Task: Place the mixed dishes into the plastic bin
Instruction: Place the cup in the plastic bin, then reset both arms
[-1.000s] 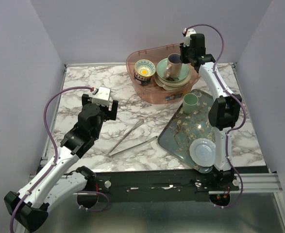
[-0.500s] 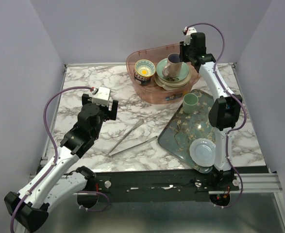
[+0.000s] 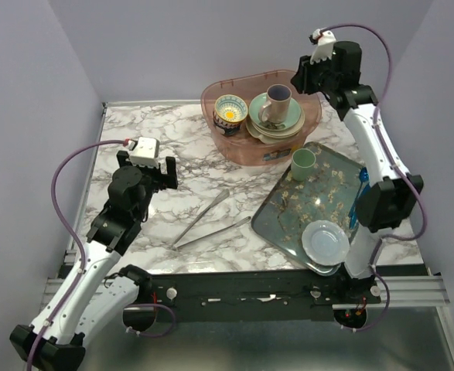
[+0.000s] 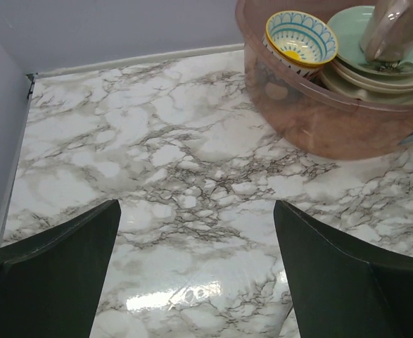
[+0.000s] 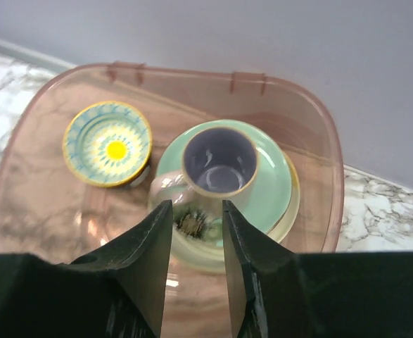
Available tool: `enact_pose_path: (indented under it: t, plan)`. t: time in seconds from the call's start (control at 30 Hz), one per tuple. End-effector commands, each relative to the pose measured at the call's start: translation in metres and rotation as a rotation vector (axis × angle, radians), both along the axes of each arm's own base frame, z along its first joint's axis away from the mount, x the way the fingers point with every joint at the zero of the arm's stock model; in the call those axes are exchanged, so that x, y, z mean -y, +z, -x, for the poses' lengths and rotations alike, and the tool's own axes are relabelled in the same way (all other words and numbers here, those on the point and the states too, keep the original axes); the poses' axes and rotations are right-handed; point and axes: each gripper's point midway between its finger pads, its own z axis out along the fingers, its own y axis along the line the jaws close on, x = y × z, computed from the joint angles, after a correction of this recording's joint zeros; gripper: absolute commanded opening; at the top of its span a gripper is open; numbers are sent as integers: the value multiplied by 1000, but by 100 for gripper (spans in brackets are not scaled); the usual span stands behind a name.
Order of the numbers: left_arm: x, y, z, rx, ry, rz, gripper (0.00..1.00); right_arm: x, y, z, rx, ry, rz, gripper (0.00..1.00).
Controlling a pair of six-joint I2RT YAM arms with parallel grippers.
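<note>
The right pincer (image 5: 195, 205) has released the pale lilac mug (image 3: 275, 103) and lifted clear, its jaws narrowly apart and empty. The mug now stands on the mint-green plate (image 3: 295, 116) inside the plastic bin (image 3: 211, 97). The left pincer (image 4: 195, 204) hangs wide over the tabletop (image 3: 172, 131), and the green cup (image 3: 303, 162) is probably next.

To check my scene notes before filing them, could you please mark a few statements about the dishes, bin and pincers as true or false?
1. The mug stands upright on the mint-green plate inside the plastic bin. True.
2. The tongs lie inside the bin. False: they lie on the table, left of the floral tray.
3. The right pincer grips the mug. False: it hangs above the mug, jaws apart, holding nothing.
4. A green cup stands on the floral tray. True.
5. The left pincer holds the patterned bowl. False: it is open over the table; the bowl sits in the bin.
</note>
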Motion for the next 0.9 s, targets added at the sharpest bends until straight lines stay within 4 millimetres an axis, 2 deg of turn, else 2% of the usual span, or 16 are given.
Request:
enact_pose_path:
  t: [0.0, 0.03, 0.1, 0.13, 0.17, 0.23, 0.27, 0.3, 0.4, 0.43, 0.5, 0.53, 0.6, 0.63, 0.7, 0.87]
  plan:
    - [0, 9, 4, 32, -43, 113, 99, -23, 31, 72, 33, 291, -47, 45]
    - [-1, 8, 4, 30, -39, 127, 99, -19, 51, 93, 77, 320, -48, 45]
    - [-2, 10, 6, 35, -47, 144, 99, -22, 44, 118, 59, 387, -61, 47]
    - [-5, 10, 5, 36, -39, 151, 99, -18, 61, 137, 104, 409, -55, 48]
    - [-4, 11, 6, 35, -44, 167, 99, -19, 48, 151, 77, 438, -64, 50]
    - [-9, 9, 6, 34, -31, 177, 99, -14, 51, 169, 93, 456, -60, 55]
    - [-10, 10, 7, 34, -28, 187, 99, -13, 64, 191, 132, 478, -61, 55]
    - [-10, 9, 7, 33, -26, 190, 99, -11, 51, 199, 108, 485, -65, 60]
    - [-13, 10, 10, 35, -13, 208, 99, -2, 63, 235, 164, 495, -61, 68]
    - [-14, 12, 11, 34, -14, 215, 99, 3, 50, 241, 141, 487, -67, 70]
    - [-11, 17, 15, 37, -25, 243, 99, 6, 58, 265, 181, 500, -67, 79]
    - [-8, 21, 18, 34, -46, 256, 99, 10, 50, 270, 170, 490, -70, 79]
    - [-5, 26, 22, 34, -60, 280, 99, 11, 57, 288, 211, 490, -62, 90]
    - [-1, 31, 25, 32, -79, 306, 99, 14, 58, 293, 222, 476, -58, 90]
    - [-1, 38, 30, 39, -85, 326, 99, 16, 51, 300, 220, 465, -57, 98]
    - [5, 62, 49, 56, -137, 378, 99, 21, 52, 315, 235, 403, -75, 100]
